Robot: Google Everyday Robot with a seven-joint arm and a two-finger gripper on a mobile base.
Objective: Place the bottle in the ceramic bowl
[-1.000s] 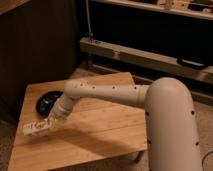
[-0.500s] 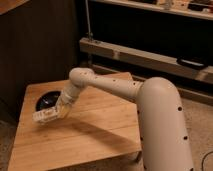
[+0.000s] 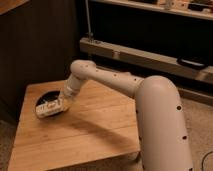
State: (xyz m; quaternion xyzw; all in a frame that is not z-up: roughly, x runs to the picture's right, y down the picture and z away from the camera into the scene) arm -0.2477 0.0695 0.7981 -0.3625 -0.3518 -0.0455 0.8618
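Over one bowl (image 3: pixel 43 99), claw (image 3: pixel 54 106), one bottle (image 3: pixel 47 107)

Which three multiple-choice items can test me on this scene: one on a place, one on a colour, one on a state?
1. Where on the table is the bowl?
A. near the far left corner, as the camera sees it
B. at the near right corner
C. in the middle of the front edge

2. What colour is the bowl?
A. white
B. black
C. red

3. In what state is the bottle?
A. lying loose on the wood
B. held in the jaws of the gripper, over the bowl
C. standing on the floor

Answers:
1. A, since the bowl lies by the far left corner of the table top.
2. B, since it shows as a dark, glossy round against the pale wood.
3. B, since the arm ends at the bottle, which overlaps the bowl.
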